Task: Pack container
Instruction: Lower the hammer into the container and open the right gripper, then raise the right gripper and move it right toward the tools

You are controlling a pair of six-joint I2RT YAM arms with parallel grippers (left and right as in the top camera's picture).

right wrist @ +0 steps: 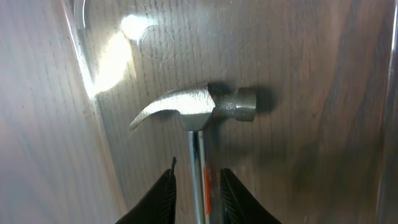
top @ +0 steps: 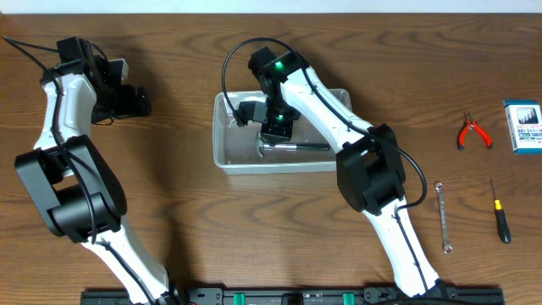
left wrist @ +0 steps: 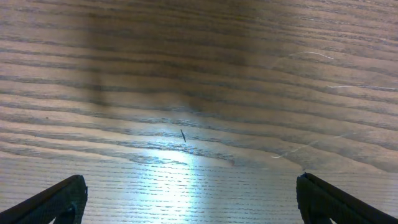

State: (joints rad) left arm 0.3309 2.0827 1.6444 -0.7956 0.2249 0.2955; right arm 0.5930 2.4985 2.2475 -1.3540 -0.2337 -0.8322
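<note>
Closest in the right wrist view, the right claw [right wrist: 198, 169] is released. Its two dark fingers [right wrist: 163, 198] are parted a little and stand on either side of the shaft of a claw hammer [right wrist: 200, 109], with a thin gap showing on each side. Just past the fingertips the steel hammer head lies flat on the floor of the container [right wrist: 84, 68], with its curved claw end towards the tub's clear rounded wall and its striking face pointing the other way. From overhead, the container sits at the middle of the wooden surface [top: 195, 220]. The right arm reaches down into the container, so the claw hangs inside its walls, directly over the hammer's head end, while the handle runs along the floor towards the tub's right side. On the near right of the surface, well apart from the tub, lie a wrench [top: 442, 216] and a screwdriver [top: 500, 213] with a black handle. Farther back on that side are red-handled pliers [top: 472, 132] and a small blue-and-white box [top: 522, 126]. At the far left, well away from the container, the left claw [top: 135, 102] is spread wide over bare wood and grasps nothing.
</note>
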